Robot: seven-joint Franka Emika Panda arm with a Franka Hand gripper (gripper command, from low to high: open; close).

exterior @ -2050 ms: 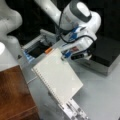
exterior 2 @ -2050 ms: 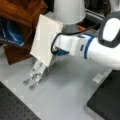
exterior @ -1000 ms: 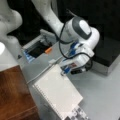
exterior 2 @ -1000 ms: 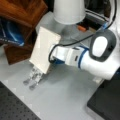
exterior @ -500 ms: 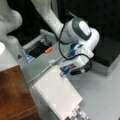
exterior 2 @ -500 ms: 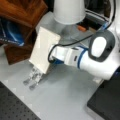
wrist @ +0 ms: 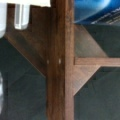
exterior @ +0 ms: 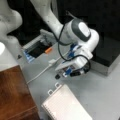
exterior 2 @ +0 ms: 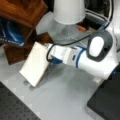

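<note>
Your gripper (exterior 2: 48,53) sits at the upper edge of the tilted white board (exterior 2: 33,65), partly open, beside the wooden stand (exterior: 15,92). The board leans on the small stand; you've let go of it.

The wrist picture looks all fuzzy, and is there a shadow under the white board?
In the wrist view the brown wooden frame fills the picture and its edges are soft and blurred. In a front view the tilted white board casts a faint grey shadow on the table; the gripper at the board's edge looks smeared.
</note>
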